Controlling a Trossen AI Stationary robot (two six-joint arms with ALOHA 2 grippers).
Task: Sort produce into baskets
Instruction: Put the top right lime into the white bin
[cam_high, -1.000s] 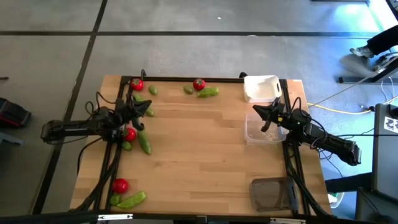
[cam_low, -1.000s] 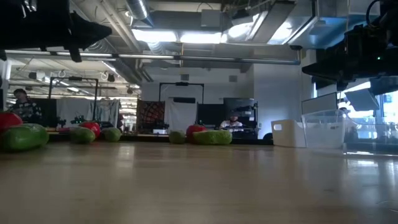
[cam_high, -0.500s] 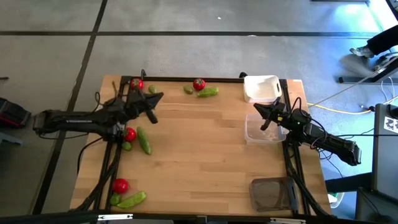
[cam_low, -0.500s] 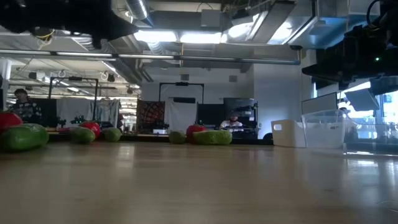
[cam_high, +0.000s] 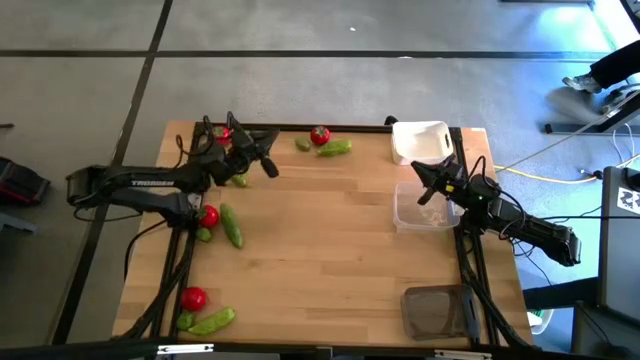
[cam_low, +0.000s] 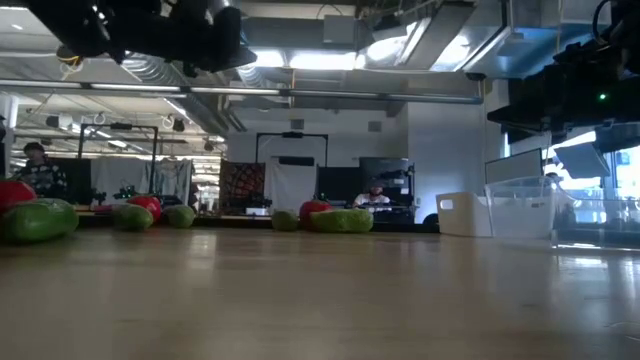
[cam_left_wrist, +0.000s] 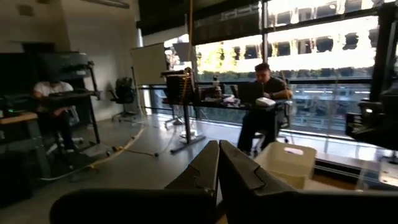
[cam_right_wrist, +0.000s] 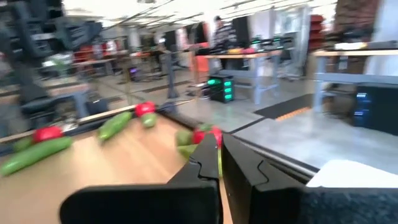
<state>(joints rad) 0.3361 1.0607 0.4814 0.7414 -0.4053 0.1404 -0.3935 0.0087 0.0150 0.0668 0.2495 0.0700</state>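
Above the table (cam_high: 330, 250), the high view shows the left tool (cam_high: 268, 160) clenched on nothing, hanging over the far-left corner near a tomato (cam_high: 222, 135), while the right tool (cam_high: 424, 186), also clenched and empty, hovers at the clear basket (cam_high: 418, 212). Counted from there: four red tomatoes, about four long green pods and several small limes, none yet sorted; three baskets, the white basket (cam_high: 420, 142), the clear one and the grey basket (cam_high: 434, 312), line the right edge. At table height, the low view shows produce strung along the far edge, with the white and clear baskets at right. From the left wrist, closed fingers (cam_left_wrist: 205, 171) face the room, where seated people work. From the right wrist, shut fingers (cam_right_wrist: 208, 155) point across at scattered pods and tomatoes. Likely risk: round pieces near the edge could roll off if nudged by a closed tool.
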